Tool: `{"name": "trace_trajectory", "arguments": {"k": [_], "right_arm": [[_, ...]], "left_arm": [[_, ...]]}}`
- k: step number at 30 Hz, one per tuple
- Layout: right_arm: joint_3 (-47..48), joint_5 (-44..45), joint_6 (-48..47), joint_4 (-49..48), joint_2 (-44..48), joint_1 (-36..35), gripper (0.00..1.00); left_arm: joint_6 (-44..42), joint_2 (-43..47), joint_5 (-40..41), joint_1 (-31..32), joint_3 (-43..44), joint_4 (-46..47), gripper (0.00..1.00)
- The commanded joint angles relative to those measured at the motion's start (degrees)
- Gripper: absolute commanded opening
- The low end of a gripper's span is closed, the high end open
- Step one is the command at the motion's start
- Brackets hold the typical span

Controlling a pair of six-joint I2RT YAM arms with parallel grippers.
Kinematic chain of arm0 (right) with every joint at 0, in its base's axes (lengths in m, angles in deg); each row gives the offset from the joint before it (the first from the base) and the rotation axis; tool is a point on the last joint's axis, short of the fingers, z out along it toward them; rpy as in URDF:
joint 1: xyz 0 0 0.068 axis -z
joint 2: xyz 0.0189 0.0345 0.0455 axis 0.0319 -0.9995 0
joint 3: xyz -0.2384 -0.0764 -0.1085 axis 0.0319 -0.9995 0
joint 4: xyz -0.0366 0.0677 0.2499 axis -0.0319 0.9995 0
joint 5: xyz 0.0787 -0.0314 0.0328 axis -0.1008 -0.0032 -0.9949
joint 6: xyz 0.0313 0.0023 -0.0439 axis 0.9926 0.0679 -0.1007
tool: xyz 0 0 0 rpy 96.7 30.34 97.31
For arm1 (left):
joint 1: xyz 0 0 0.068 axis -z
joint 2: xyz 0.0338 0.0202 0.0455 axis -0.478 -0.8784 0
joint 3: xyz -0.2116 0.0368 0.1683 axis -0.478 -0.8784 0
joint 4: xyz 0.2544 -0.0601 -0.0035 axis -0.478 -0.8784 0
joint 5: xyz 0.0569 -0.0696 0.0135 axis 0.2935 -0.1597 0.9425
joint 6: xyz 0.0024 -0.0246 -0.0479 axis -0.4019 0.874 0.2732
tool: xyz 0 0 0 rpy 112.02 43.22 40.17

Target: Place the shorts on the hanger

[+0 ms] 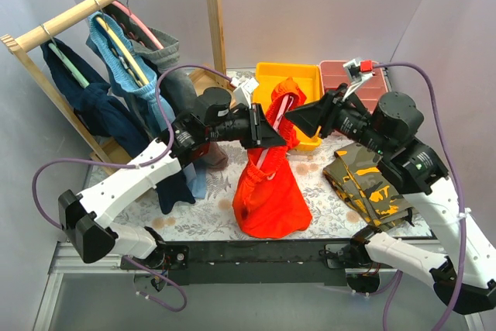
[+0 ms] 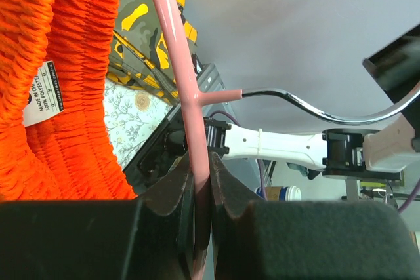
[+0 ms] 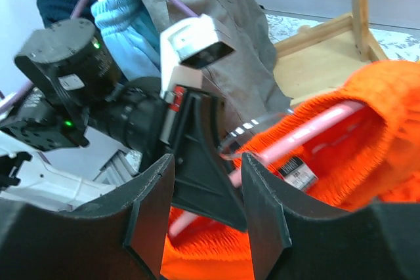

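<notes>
The orange-red shorts [image 1: 271, 191] hang from the pink hanger [image 1: 280, 108], held up above the table's middle, with the waistband bunched over the hanger's arm. My left gripper [image 1: 271, 133] is shut on the hanger's pink bar [image 2: 177, 63], just below where its metal hook [image 2: 315, 113] branches off. The shorts' waistband [image 2: 72, 96] sits to the left of that bar. My right gripper [image 1: 298, 118] is open and empty, facing the left gripper from the right. In the right wrist view its jaws [image 3: 209, 162] stand apart in front of the shorts [image 3: 367, 136] and hanger [image 3: 315, 129], touching neither.
A camouflage garment [image 1: 364, 180] lies on the table at the right. A yellow bin [image 1: 306, 83] and a red box [image 1: 341, 75] stand at the back. A wooden rack [image 1: 93, 9] at the left carries several hung garments [image 1: 124, 60].
</notes>
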Motion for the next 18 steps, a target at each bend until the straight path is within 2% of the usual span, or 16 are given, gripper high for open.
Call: {"name": "trace_trajectory", "arguments": {"k": [1,5,8,12,13,14,16,17,18], "right_arm": [[0.43,-3.26,7.35,-9.76,-2.13,0.04,0.54],[0.96,-1.51,10.95,-11.52,-5.2,0.04,0.53],[3.06,-0.8,12.72,-9.43,-7.31,0.04,0.42],[2.98,0.87,14.21,-10.38,-6.71,0.04,0.35],[2.9,1.4,14.39,-10.64,-6.44,0.04,0.29],[3.07,2.27,14.57,-10.82,-6.18,0.04,0.13],[4.21,3.24,14.04,-10.12,-6.53,0.04,0.01],[6.04,3.51,13.52,-9.42,-7.14,0.04,0.01],[7.63,3.68,12.82,-7.24,-7.67,0.04,0.01]], "left_arm": [[0.17,0.2,0.75,0.08,3.82,5.9,0.0],[-0.45,-0.24,1.8,0.69,4.43,6.08,0.0],[-1.15,-0.59,2.85,1.4,5.22,6.34,0.0],[-1.68,-0.5,4.52,2.01,5.05,6.52,0.0],[-1.68,-0.41,4.62,2.1,4.87,6.78,0.0],[-1.77,-0.15,4.7,2.1,4.52,7.39,0.0],[-1.94,-0.06,4.27,2.36,3.99,8.89,0.0],[-2.38,-0.15,4.35,2.54,4.34,8.72,0.02],[-2.73,-0.15,4.27,2.71,4.87,8.54,0.1]]}}
